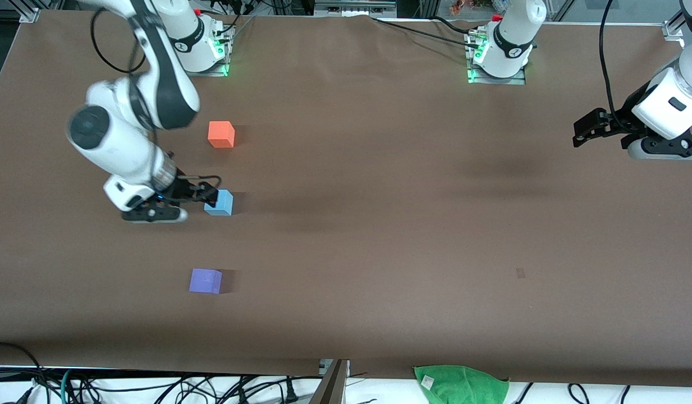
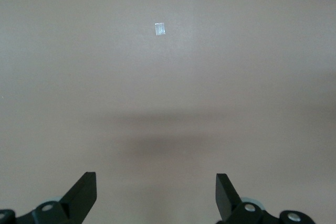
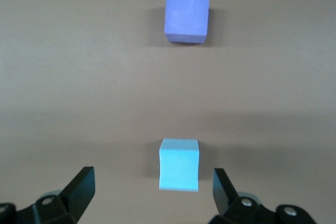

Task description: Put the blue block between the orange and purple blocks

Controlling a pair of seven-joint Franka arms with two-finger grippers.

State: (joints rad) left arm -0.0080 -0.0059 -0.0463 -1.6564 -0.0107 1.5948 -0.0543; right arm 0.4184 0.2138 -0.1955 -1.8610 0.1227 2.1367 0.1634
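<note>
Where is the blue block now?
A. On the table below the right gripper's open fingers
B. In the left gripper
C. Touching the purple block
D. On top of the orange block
A: the blue block sits on the table below the open fingers of the right gripper, apart from the purple block.

We find no text, label, brand, number or sign that we can read in any of the three views. The green cloth (image 1: 461, 384) at the worktop (image 1: 379, 224) edge carries a small white tag, but we cannot make out anything on it. The pale patch (image 2: 159, 29) on the worktop under the left wrist shows no writing.
</note>
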